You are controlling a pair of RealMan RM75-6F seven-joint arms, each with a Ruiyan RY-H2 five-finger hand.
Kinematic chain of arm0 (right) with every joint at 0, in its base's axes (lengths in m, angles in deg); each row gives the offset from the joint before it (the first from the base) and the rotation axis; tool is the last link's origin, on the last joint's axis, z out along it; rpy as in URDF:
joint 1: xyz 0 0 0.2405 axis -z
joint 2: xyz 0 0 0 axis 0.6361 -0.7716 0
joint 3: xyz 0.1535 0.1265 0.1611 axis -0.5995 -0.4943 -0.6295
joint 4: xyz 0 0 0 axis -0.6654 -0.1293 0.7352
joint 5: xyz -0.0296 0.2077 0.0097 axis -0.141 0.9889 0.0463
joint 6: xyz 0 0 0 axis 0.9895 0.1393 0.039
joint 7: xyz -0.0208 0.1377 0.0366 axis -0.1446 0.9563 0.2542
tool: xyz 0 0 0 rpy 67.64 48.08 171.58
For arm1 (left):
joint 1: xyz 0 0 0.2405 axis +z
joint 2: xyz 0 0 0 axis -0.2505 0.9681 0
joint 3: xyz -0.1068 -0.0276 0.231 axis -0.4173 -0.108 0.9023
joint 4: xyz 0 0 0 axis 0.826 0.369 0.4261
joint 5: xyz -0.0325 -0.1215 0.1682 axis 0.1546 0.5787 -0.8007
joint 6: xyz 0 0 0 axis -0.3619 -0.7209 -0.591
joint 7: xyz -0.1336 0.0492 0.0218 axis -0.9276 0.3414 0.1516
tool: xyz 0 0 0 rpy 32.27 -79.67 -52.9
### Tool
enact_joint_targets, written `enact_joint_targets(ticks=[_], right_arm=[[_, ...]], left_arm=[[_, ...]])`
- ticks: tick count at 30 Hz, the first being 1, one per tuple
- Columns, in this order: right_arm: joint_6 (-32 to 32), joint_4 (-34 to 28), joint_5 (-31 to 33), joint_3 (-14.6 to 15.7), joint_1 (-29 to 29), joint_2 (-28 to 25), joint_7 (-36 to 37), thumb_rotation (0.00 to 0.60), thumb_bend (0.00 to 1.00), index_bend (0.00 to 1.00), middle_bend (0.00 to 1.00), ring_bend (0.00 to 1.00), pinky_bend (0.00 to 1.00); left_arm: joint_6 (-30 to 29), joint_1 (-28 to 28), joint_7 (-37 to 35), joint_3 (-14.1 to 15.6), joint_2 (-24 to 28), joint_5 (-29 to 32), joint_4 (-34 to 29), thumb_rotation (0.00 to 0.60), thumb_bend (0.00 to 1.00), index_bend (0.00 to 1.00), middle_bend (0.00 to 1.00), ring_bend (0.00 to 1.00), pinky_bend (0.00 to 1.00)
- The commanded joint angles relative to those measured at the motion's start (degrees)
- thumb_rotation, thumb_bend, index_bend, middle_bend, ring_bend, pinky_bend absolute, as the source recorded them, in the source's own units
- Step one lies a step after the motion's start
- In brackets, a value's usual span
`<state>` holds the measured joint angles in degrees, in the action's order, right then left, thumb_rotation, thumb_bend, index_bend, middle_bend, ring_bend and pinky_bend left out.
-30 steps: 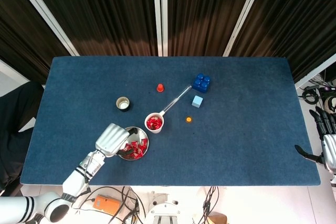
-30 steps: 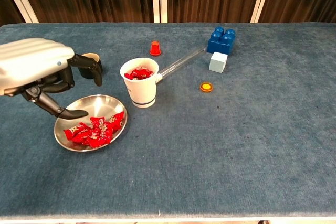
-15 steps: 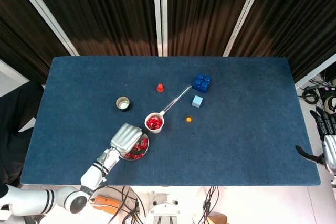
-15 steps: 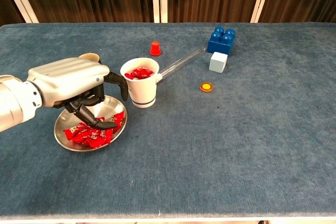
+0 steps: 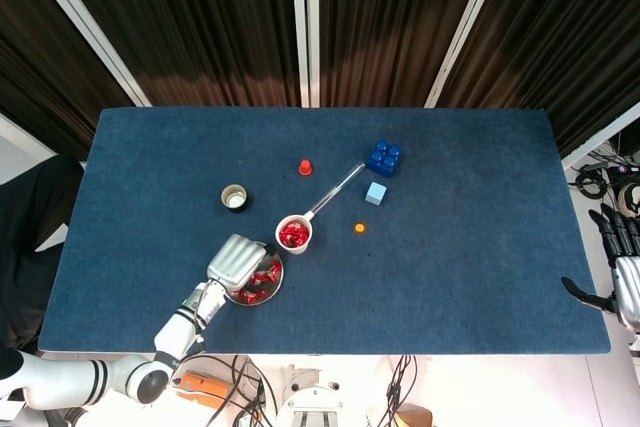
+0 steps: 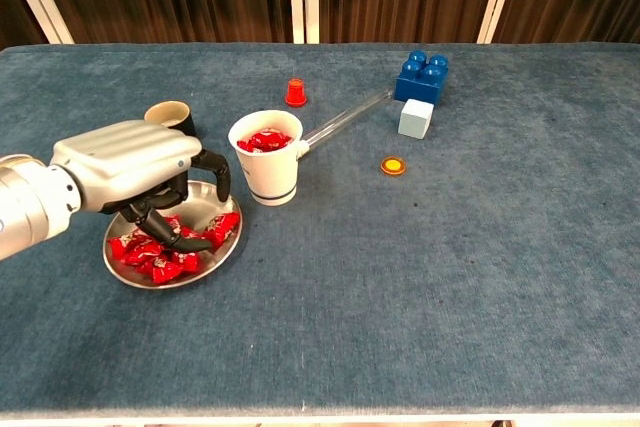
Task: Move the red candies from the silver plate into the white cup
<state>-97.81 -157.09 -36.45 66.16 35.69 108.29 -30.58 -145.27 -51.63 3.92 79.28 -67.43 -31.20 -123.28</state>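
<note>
My left hand [image 6: 128,169] covers the far part of the silver plate [image 6: 215,255] and some red candies [image 6: 160,259]; whether my fingertips pinch one, I cannot tell. My right hand [image 5: 625,277] is cut off by the head view's right edge. The small can's [image 5: 234,197] contents are too small to make out.

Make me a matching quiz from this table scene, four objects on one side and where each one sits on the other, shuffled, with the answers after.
Things:
1. left hand
2. white cup
3. orange disc
4. light blue cube

Places:
A. right beside the dark blue block
B. lying alone on the cloth, nearer the camera than the cube
C. over the silver plate, fingers down among the red candies
D. next to the plate, with red candies already inside

Pairs: 1-C, 2-D, 3-B, 4-A
</note>
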Motion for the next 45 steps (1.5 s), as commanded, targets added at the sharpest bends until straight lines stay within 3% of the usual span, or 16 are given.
enact_joint_targets(ticks=[1,15,28,38,45], right_arm=[[0.1,-0.1,0.0,0.0,-0.1,0.0,-0.1,0.6,0.33,0.0,0.03,0.0,0.0],[0.4,-0.8,0.5,-0.1,-0.2,-0.2,-1.1,0.6,0.33,0.0,0.03,0.0,0.0],[0.7,-1.4,0.9,-0.3,-0.3,-0.4,-1.8,0.6,0.33,0.0,0.03,0.0,0.0],[0.6,-0.9,0.7,-0.3,-0.4,-0.2,-1.2,0.6,0.33,0.0,0.03,0.0,0.0],[0.6,0.2,0.7,-0.2,-0.3,0.3,-0.1,0.6,0.33,0.0,0.03,0.0,0.0]], left_arm=[[0.2,0.0,-0.5,0.0,0.0,0.0,0.3,0.492,0.16,0.39,0.94,0.92,0.86],[2.6,-1.1,-5.3,-0.3,-1.4,-2.1,2.9,0.493,0.18,0.43,0.94,0.92,0.86],[3.2,-1.3,-7.5,-0.7,-0.7,-2.4,3.6,0.494,0.31,0.57,0.94,0.92,0.86],[-4.6,1.2,-9.8,-1.6,6.7,-8.8,-6.3,0.493,0.31,0.58,0.94,0.92,0.86],[-5.6,-0.6,-11.6,-6.0,9.3,-10.5,-11.1,0.495,0.3,0.57,0.94,0.92,0.86]])
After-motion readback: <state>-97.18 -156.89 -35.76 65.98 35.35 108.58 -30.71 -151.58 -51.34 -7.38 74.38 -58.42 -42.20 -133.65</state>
